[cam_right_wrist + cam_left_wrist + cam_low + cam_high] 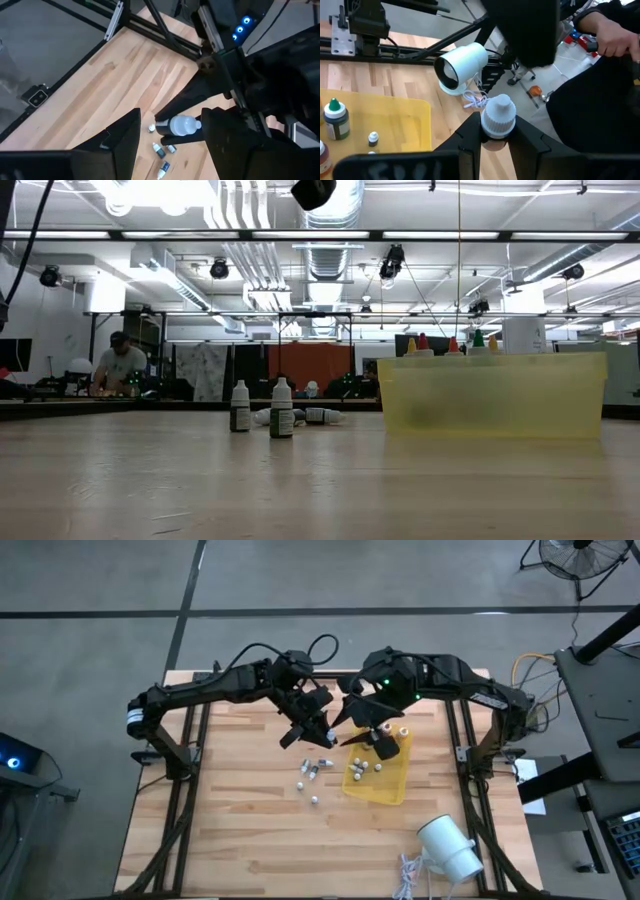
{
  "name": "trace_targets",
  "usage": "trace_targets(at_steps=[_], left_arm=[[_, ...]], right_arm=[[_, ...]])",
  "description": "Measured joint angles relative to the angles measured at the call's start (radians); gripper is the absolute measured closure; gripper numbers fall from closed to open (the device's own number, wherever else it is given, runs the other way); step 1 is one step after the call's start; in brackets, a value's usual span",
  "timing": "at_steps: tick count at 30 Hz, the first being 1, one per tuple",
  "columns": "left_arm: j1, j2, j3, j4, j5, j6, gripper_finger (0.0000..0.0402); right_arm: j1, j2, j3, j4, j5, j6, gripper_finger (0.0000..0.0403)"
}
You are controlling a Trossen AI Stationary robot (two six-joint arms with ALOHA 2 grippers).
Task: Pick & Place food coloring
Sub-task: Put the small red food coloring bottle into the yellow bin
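Carry step, by my read: left gripper (pixel 496 142) clamped on a white-capped bottle (pixel 497 118), aloft at centre frame in the high view. Right gripper (pixel 381 743) hangs spread, empty, over the yellow tray (pixel 398 788). Next: close the right gripper on the bottle to take it from the left. Loose vials (pixel 312 769) lie centre on the wooden table (pixel 240 830). White cylinder (pixel 448 847) lower right; workshop with a person beyond.

The tabletop (pixel 250 820) is showing pale wood planks with a matt, faintly streaked grain. The yellow tray (pixel 490 395) is looking like translucent, frosted plastic. Between the left gripper (pixel 496 142)'s matt black jaws, a bottle (pixel 497 117) is showing a ribbed white plastic cap. The white cylinder (pixel 461 66) is looking smooth and slightly glossy.
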Motion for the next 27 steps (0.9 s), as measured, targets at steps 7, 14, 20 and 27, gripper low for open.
trace_targets(at_steps=[7,14,20,27], left_arm=[[0.000,0.000,0.000,0.002,0.012,0.004,0.0345],[0.000,0.000,0.000,0.003,0.032,0.007,0.0345],[0.000,0.000,0.000,0.009,0.042,0.011,0.0345],[0.000,0.000,0.000,0.017,0.047,0.016,0.0345]], right_arm=[[-0.010,0.016,-0.001,0.002,-0.005,0.005,0.0202],[-0.013,0.023,-0.002,0.004,-0.015,0.007,0.0202],[-0.019,0.033,-0.003,0.009,-0.039,0.008,0.0203],[-0.024,0.054,-0.005,0.024,-0.047,0.003,0.0216]])
